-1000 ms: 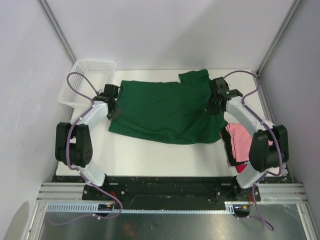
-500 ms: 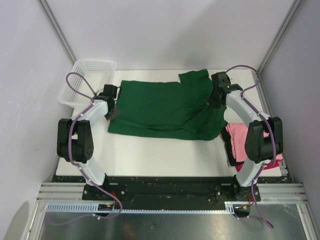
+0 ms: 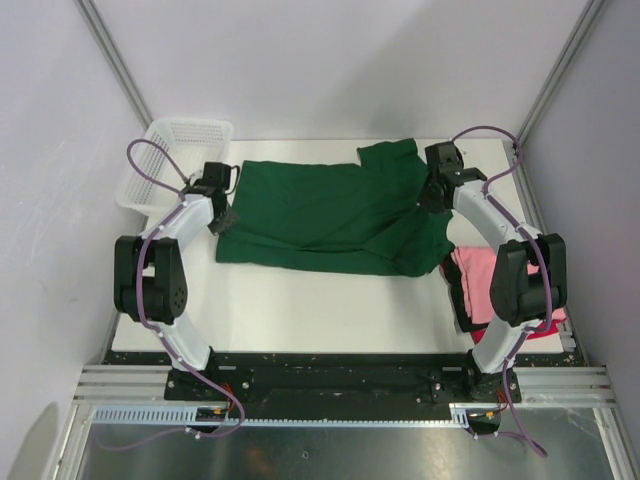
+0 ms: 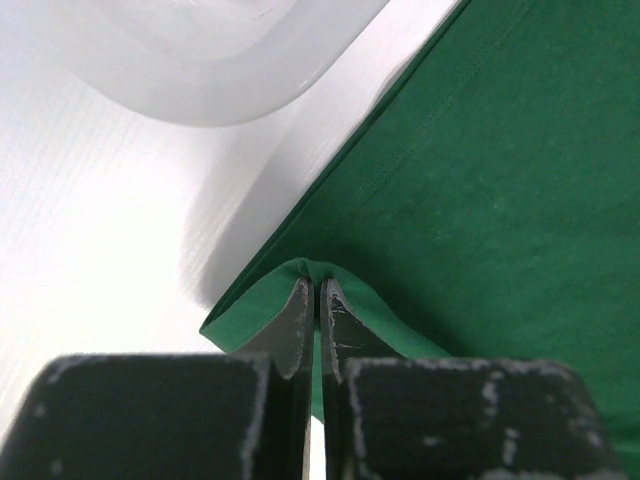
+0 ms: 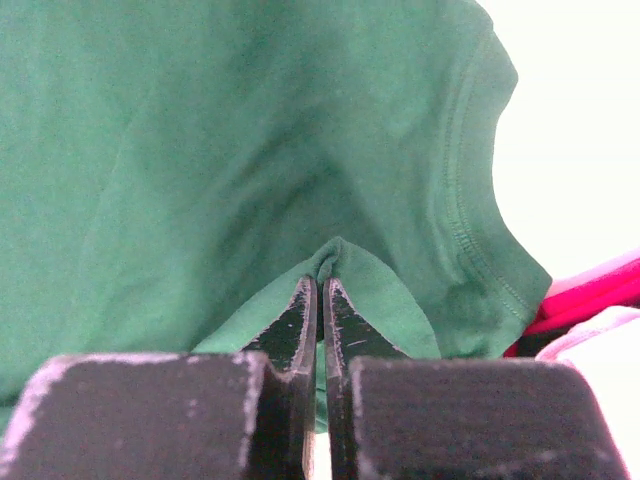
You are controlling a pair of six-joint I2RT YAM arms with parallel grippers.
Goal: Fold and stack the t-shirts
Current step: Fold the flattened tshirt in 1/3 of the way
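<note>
A dark green t-shirt (image 3: 330, 215) lies spread across the back half of the white table, its near part doubled over onto itself. My left gripper (image 3: 222, 212) is shut on a pinch of its left edge (image 4: 310, 268). At the right side my right gripper (image 3: 428, 200) is shut on a fold of the same green cloth (image 5: 335, 250). A pink folded t-shirt (image 3: 478, 275) sits on a red one (image 3: 545, 330) at the table's right edge, partly behind my right arm; both show at the right of the right wrist view, the red (image 5: 590, 295) and the pink (image 5: 610, 345).
A white mesh basket (image 3: 178, 160) stands at the back left corner, close behind my left gripper, and shows blurred in the left wrist view (image 4: 210, 50). Grey walls and metal frame posts close in the table (image 3: 300, 300) on three sides.
Both grippers moved toward the back of the table with the green cloth pinched, carrying the shirt's near edge farther over itself. The folded shape is now narrower front to back.
</note>
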